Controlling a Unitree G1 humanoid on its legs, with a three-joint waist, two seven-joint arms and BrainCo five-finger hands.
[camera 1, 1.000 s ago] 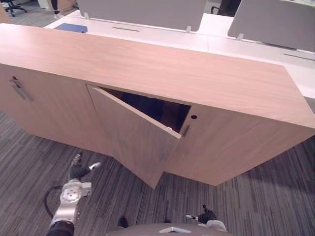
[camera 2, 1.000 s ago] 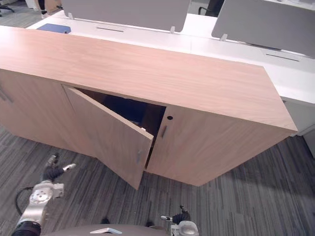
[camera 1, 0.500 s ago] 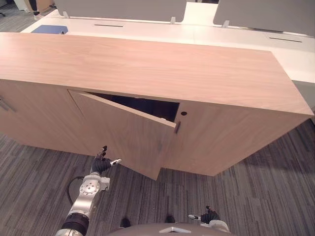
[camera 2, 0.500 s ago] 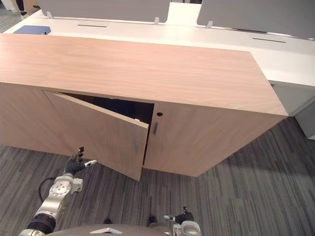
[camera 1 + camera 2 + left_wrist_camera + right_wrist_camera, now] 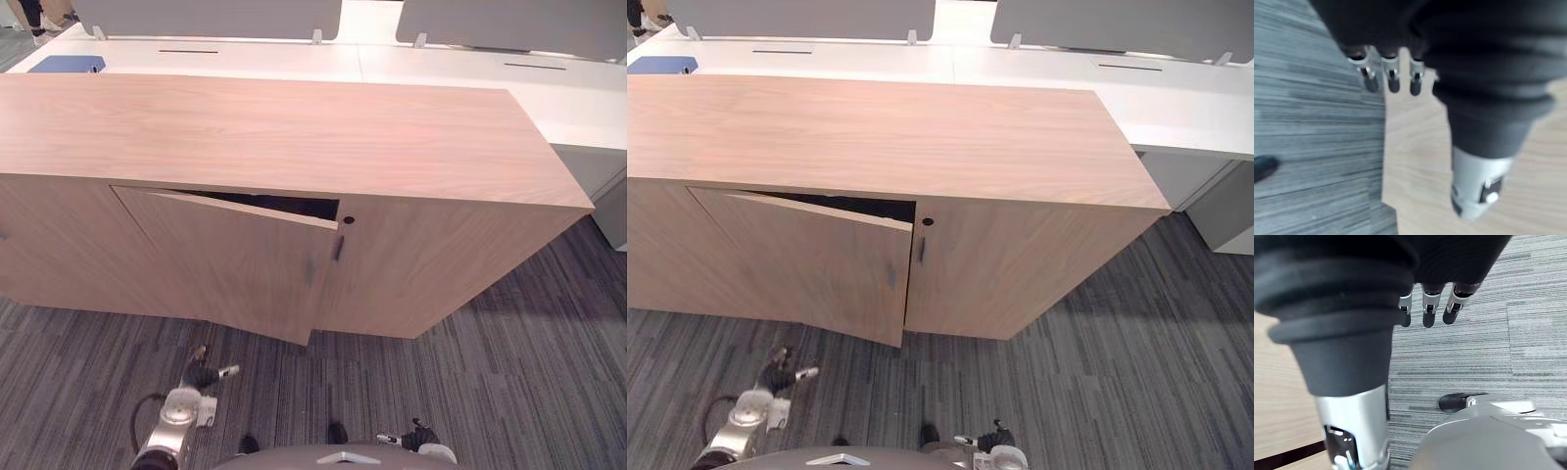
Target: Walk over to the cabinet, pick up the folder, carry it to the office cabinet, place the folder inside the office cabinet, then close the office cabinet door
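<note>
One long light-wood cabinet carries one door standing ajar, two slim dark handles and one small round dark keyhole. Behind it are two grey upright divider panels and one flat blue rectangular item.

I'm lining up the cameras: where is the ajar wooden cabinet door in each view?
Left eye view: light-brown wooden cabinet door, ajar, centre-left.
Right eye view: same door, further left.
Left wrist view: pale wood past the left hand; maybe the door, unclear.
Right wrist view: wood beside the right hand; likewise unclear.
Shared landmark: dark round lock hole beside the door's free edge, both eye views.
</note>
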